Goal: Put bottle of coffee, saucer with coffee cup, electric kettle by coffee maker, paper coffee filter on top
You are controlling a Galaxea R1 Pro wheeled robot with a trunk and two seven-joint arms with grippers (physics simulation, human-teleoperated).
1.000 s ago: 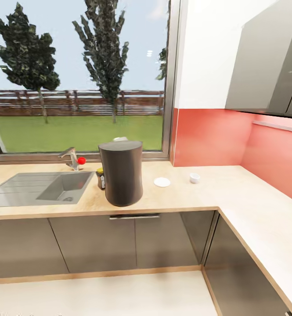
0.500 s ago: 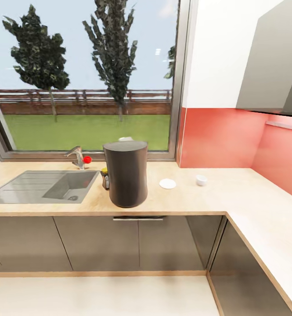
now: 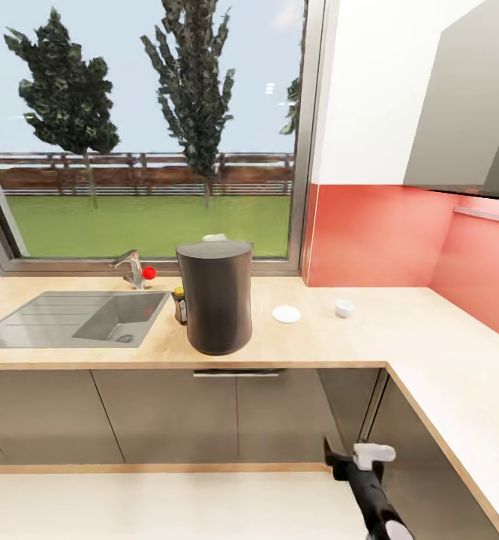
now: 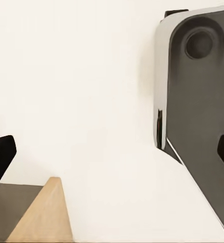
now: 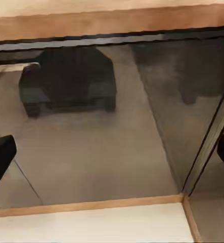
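Beige wood-look surface [image 3: 317,341] runs under the window and turns along the red wall. On it, near the front edge, stands the coffee maker [image 3: 214,295], upright, with a bit of white paper, the filter [image 3: 214,238], showing just over its flat top; whether it rests on the top or lies behind cannot be told. The bottle [image 3: 178,304] with its yellow cap stands just beside the maker, between it and the sink [image 3: 69,319]. On the maker's other side lies the saucer [image 3: 286,313], bare, and further towards the corner the cup [image 3: 344,307] stands apart from it. The right hand [image 3: 352,460] shows low before the dark cabinets [image 3: 166,416], its fingers spread wide with nothing between them. The left hand [image 4: 112,157] is likewise spread and empty over the pale floor.
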